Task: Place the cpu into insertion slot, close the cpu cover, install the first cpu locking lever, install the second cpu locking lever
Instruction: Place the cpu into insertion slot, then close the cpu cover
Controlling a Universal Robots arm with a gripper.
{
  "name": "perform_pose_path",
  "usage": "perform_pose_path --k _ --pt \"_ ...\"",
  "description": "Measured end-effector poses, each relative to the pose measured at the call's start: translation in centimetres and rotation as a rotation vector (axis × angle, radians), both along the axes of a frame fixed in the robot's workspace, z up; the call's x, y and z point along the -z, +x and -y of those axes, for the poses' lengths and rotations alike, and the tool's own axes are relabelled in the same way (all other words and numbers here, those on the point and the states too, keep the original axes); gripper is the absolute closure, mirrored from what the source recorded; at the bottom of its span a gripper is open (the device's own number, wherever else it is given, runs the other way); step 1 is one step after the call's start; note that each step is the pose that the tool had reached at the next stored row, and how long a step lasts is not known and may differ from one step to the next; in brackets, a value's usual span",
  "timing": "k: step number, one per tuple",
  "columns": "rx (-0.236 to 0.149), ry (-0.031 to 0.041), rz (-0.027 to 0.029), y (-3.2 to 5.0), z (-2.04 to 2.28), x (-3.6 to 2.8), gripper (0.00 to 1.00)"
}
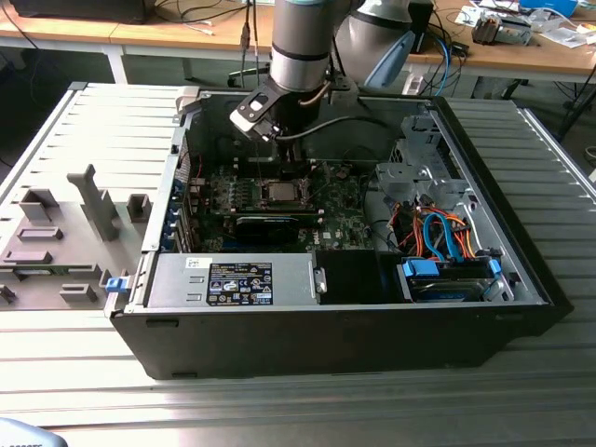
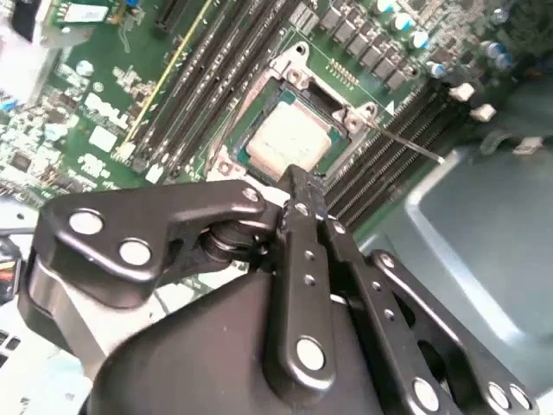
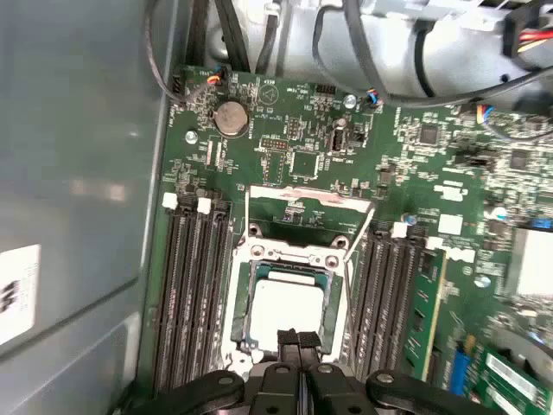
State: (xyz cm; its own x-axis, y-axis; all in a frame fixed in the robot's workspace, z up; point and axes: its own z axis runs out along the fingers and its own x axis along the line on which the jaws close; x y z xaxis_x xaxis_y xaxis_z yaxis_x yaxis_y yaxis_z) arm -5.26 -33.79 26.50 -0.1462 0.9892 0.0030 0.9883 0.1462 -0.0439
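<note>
The cpu (image 3: 281,307) (image 2: 289,138) (image 1: 278,193) lies flat in the insertion slot (image 3: 236,298), its silver-grey top facing up, on the green board inside the open computer case. The cpu cover (image 3: 302,195) stands raised on its hinge at one side of the slot, away from the chip. A thin wire locking lever (image 2: 416,148) sticks out beside the socket. My gripper (image 3: 290,339) (image 2: 300,179) (image 1: 284,169) hangs just above the chip's edge. It is shut, its black fingers pressed together with nothing between them.
Long black memory slots (image 3: 186,294) run on both sides of the socket. The case's grey wall (image 3: 78,173) is close by. A power supply (image 1: 233,279), a drive cage with orange and blue cables (image 1: 438,233) and grey fixtures (image 1: 56,242) at the exterior view's left surround the work.
</note>
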Motion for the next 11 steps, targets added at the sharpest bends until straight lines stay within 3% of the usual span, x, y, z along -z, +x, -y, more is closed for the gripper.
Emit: perform_pose_path --k 1,11 --pt "0.000 0.0001 0.0000 0.00 0.00 -1.87 0.89" --pt "0.000 0.0001 0.0000 0.00 0.00 -2.36 0.89"
